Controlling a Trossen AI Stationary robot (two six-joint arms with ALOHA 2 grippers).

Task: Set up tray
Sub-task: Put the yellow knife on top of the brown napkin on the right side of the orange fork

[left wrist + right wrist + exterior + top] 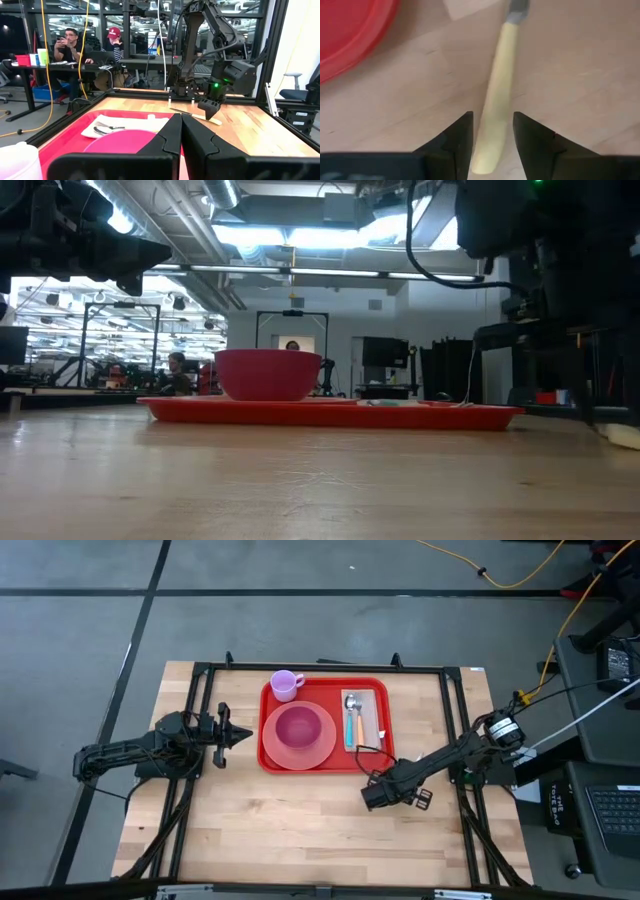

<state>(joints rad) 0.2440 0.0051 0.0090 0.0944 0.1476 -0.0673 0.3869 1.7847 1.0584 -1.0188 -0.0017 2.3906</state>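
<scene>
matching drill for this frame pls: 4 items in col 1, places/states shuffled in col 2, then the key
Column 1
1. pink bowl
2. lilac cup
3. yellow-handled utensil
4. left hand

Column 2
A. on the bare wooden table, between the right hand's open fingers
B. on the plate in the red tray
C. shut, beside the tray's left edge
D. in the tray's far left corner

Pairs: 1-B, 2-D, 3-A, 4-C
</scene>
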